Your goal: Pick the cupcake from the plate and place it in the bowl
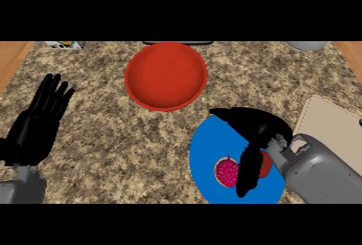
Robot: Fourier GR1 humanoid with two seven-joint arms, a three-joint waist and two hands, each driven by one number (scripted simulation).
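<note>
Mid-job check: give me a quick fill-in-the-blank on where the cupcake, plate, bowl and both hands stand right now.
1. The cupcake sits on the ____ plate.
2. The red bowl lies toward the ____ edge of the view from the plate and holds nothing visible.
3. The ____ robot hand is over the plate, with a finger crossing in front of the cupcake.
4. The left robot hand rests at the view's left with its fingers ____.

Missing words: blue; top; right; straight
</note>
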